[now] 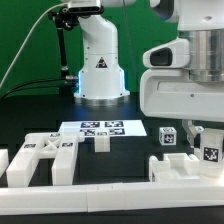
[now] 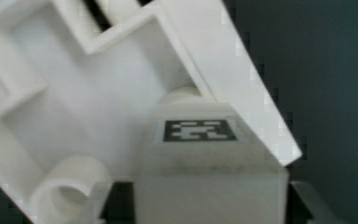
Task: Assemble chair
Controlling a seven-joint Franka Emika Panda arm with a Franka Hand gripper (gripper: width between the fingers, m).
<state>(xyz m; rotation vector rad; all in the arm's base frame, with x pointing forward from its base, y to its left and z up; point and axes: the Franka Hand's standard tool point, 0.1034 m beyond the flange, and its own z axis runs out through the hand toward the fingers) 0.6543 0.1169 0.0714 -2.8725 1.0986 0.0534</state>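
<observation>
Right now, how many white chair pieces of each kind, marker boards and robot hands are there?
Robot hand: 1
Piece it holds: 1
Slotted panel: 1
Small blocks: 2
Piece cut off at the edge: 1
Marker board: 1
Total: 7

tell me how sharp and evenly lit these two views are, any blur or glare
exterior view: mostly sharp, marker board tags crisp, white chair parts bright against the black table, the close wrist housing a little soft; wrist view: soft overall, the tag blurred, the white panel greyish with soft shadows, no hard glare
</observation>
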